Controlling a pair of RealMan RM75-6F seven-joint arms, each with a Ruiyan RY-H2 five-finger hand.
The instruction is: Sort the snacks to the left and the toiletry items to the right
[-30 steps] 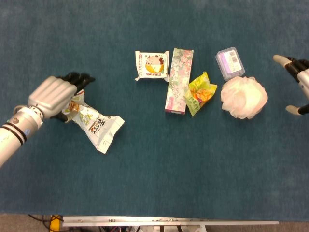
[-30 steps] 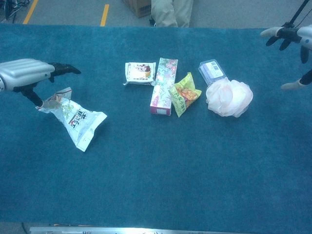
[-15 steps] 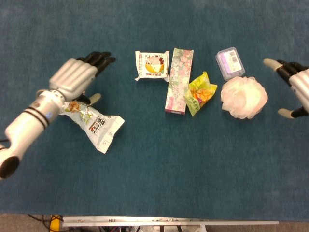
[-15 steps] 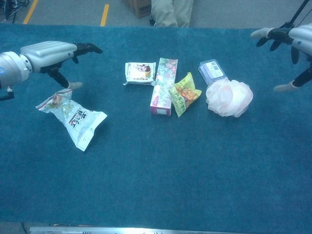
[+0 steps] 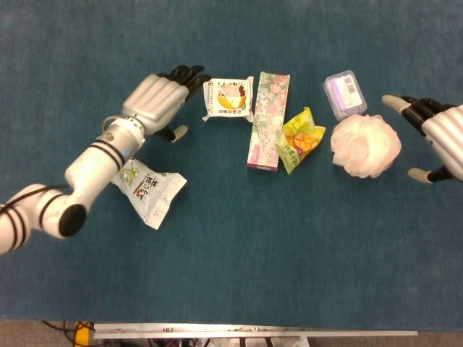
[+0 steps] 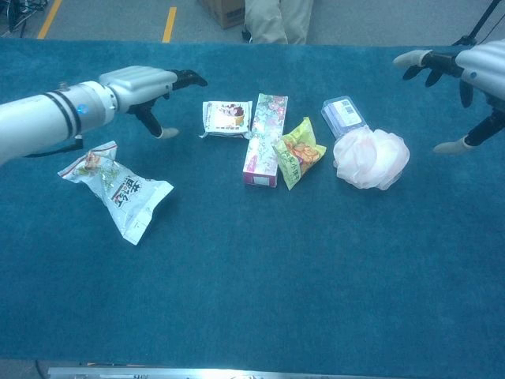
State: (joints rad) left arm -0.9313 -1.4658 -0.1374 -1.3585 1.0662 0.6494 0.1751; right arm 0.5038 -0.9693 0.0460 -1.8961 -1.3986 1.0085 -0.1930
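Note:
My left hand point(image 5: 160, 100) point(image 6: 146, 85) hovers open with spread fingers just left of a white snack packet point(image 5: 228, 97) point(image 6: 226, 118). A white-green snack bag point(image 5: 148, 191) point(image 6: 120, 189) lies on the left, partly under my left forearm in the head view. A floral box point(image 5: 268, 119) point(image 6: 265, 137) and a yellow-green snack pouch point(image 5: 302, 139) point(image 6: 298, 151) lie in the middle. A purple-labelled clear case point(image 5: 345, 93) point(image 6: 343, 115) and a white bath pouf point(image 5: 366, 145) point(image 6: 371, 158) lie to the right. My right hand point(image 5: 440, 131) point(image 6: 465, 71) is open, just right of the pouf.
The teal cloth table point(image 5: 239, 246) point(image 6: 260, 276) carries everything. A person's legs point(image 6: 276, 20) and a cardboard box point(image 6: 225, 9) stand beyond the far edge. Yellow floor tape point(image 6: 170, 24) shows past the table.
My left hand has let go of the white-green bag and swung right toward the white snack packet. My right hand has moved in left toward the pouf.

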